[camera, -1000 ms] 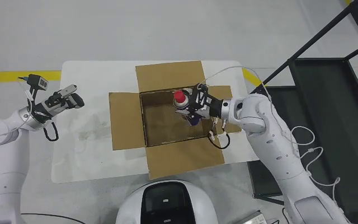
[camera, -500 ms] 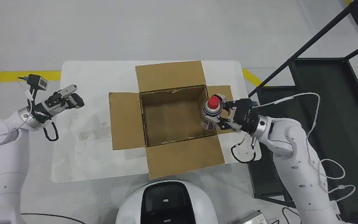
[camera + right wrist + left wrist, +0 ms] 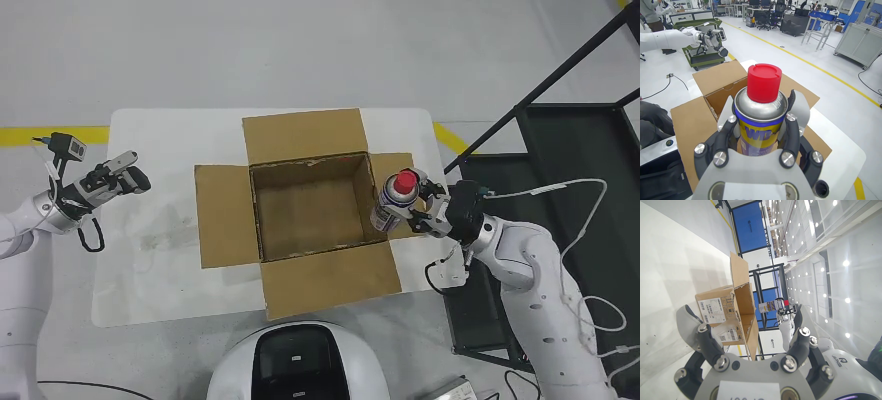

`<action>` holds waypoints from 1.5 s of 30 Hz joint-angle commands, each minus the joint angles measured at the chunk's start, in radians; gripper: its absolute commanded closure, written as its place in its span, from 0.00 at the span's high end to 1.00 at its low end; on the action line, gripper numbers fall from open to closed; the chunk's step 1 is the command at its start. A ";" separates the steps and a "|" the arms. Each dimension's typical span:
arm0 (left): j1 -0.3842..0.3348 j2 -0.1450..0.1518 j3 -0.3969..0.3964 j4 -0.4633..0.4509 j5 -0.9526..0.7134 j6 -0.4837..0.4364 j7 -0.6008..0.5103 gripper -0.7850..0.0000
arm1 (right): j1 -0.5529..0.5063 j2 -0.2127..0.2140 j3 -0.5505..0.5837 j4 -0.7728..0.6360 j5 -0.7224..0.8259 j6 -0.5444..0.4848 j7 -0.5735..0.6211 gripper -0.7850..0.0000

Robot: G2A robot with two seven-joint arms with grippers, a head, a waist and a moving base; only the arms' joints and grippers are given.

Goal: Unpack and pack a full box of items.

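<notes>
Right gripper (image 3: pixel 762 121) pinches the spray can (image 3: pixel 396 199) upright, mid-right of the top view, above the box's (image 3: pixel 300 140) right flap. Left gripper (image 3: pixel 132 170) is spread and empty, far left over the table (image 3: pixel 150 280) edge. Likely unpacking: keep the can vertical, clear the flap, lower onto bare table, then release.

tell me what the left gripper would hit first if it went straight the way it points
Probably the cardboard box: its labelled side and near flap lie dead ahead of the open left gripper, nothing nearer showing. Height is hard to judge.
</notes>
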 commanded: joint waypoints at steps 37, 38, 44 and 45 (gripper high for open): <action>0.000 0.000 0.000 0.000 0.000 0.000 0.000 1.00 | -0.344 -0.040 0.122 0.262 -0.187 0.119 -0.794 0.00; 0.000 0.000 0.000 0.000 0.000 0.000 0.000 1.00 | -0.344 -0.040 0.122 0.262 -0.187 0.119 -0.794 0.00; 0.000 0.000 0.000 0.000 0.000 0.000 0.000 1.00 | -0.338 -0.041 0.121 0.246 -0.166 0.136 -0.764 0.00; 0.000 0.000 0.000 0.000 0.000 0.000 0.000 1.00 | -0.344 -0.041 0.129 0.234 -0.157 0.139 -0.760 0.00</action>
